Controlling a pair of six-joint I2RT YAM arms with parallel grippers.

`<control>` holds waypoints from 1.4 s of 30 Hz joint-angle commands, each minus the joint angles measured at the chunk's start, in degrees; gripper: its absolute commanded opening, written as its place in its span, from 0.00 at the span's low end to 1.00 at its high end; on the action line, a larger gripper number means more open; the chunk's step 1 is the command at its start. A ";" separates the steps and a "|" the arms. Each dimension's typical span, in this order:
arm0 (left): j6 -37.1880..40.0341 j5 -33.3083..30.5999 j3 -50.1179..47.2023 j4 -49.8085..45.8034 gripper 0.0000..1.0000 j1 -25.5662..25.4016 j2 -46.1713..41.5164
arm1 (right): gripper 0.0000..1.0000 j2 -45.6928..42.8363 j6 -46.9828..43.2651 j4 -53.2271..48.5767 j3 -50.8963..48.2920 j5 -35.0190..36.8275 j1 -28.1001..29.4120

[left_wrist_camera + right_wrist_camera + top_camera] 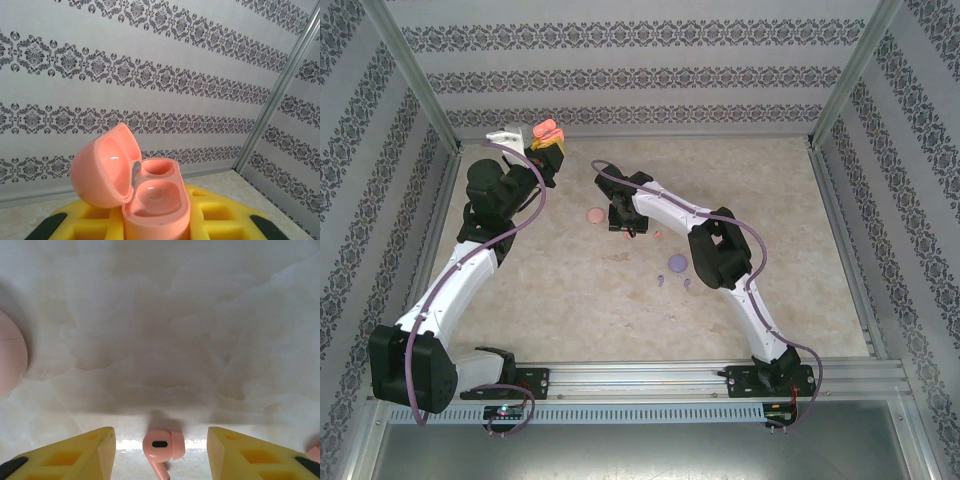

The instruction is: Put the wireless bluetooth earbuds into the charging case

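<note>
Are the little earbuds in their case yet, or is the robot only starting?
Only starting. Done: the left gripper holds the pink case up, lid open, both wells empty. In hand: the right gripper has its open jaws either side of a pink earbud on the table, not gripping it. Left: grab it and seat it, then the others.

arms (460,285): white links, black joints | cables (544,195): purple | fingers (75,452): yellow, black base ends, square recesses
</note>
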 commanded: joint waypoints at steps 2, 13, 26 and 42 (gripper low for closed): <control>-0.57 0.56 -0.35 3.28 0.00 -0.29 0.08 | 0.50 2.16 1.37 -2.23 2.86 1.68 0.85; -0.49 0.53 -0.57 3.37 0.00 -0.23 0.37 | 0.47 3.18 2.35 -3.03 3.44 2.07 1.22; -0.85 0.76 -1.15 3.64 0.00 -0.24 0.45 | 0.43 4.23 2.84 -2.90 3.35 1.97 1.66; 0.36 -0.79 -0.73 2.79 0.00 -0.38 1.52 | 0.29 0.01 3.63 1.55 -0.60 1.07 1.08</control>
